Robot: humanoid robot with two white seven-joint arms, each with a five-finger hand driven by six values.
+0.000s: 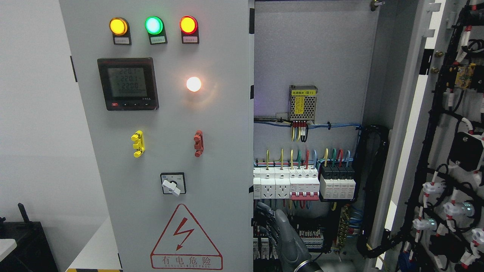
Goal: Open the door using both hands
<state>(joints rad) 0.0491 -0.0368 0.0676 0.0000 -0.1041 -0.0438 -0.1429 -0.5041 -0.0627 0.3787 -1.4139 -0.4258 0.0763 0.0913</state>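
Note:
The grey cabinet's left door [211, 151] faces me with three indicator lamps, a meter [127, 84], a rotary switch [173, 183] and a red hazard triangle. The right door [412, 124] is swung wide open at the right, its wired inner face showing. My right hand [264, 223], dark grey, rises from the bottom edge just right of the middle. It sits at the left door's free edge [252, 211], low down, with its fingers [269, 226] open beside that edge. The left arm does not show.
Inside the cabinet are breakers and sockets [302, 183], a small power supply [303, 103] and cable bundles. Black cable looms and connectors [446, 211] cover the open door's inner side. A dark box [22, 241] and a white surface [98, 249] lie at the lower left.

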